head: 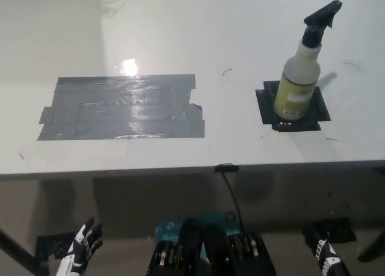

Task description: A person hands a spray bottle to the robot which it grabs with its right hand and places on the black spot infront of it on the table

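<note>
A spray bottle (299, 77) with a white body, yellow-green label and black trigger head stands upright on the small black spot (293, 109) at the right of the white table (180, 35). Neither hand touches it. My black right hand (323, 255) hangs below the table's front edge at the bottom right, fingers apart, holding nothing. My white left hand (82, 249) rests low at the bottom left, fingers spread and empty.
A large patch of grey tape (120, 107) covers the table's left middle. A small black clip (227, 167) with a cable sits on the front edge. A bright light reflection (128, 65) lies above the tape. No person shows.
</note>
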You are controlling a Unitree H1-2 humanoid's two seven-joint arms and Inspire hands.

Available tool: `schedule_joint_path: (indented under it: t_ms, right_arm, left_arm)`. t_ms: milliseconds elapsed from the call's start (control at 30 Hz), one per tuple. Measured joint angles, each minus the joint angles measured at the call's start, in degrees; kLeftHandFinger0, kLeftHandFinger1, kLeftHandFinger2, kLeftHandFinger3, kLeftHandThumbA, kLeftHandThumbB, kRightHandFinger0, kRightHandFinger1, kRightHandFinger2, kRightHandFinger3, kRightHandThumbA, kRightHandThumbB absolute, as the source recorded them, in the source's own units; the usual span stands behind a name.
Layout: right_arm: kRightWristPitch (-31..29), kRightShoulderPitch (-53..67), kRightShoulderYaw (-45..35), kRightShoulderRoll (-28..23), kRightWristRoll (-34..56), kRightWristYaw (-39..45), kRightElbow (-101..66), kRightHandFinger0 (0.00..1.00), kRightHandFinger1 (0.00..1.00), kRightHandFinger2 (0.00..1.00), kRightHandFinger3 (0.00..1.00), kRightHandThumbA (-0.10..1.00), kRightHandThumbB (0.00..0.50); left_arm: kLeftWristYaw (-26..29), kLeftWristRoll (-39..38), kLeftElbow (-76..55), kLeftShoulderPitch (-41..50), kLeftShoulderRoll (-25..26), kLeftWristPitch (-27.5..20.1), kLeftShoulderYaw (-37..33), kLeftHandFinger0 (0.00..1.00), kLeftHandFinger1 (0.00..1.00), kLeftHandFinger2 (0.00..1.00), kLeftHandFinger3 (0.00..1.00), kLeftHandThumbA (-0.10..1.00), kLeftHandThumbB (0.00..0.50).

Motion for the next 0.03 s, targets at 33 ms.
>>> schedule_joint_path:
  t_ms: [33]
  right_arm:
    - [-0.73,0.03,0.02,0.0,-0.22,-0.01,0.17,1.0,1.0,1.0,1.0,1.0,0.464]
  left_arm:
    - [-0.02,0.0,0.0,-0.09,0.05,0.0,-0.02,1.0,1.0,1.0,1.0,1.0,0.255]
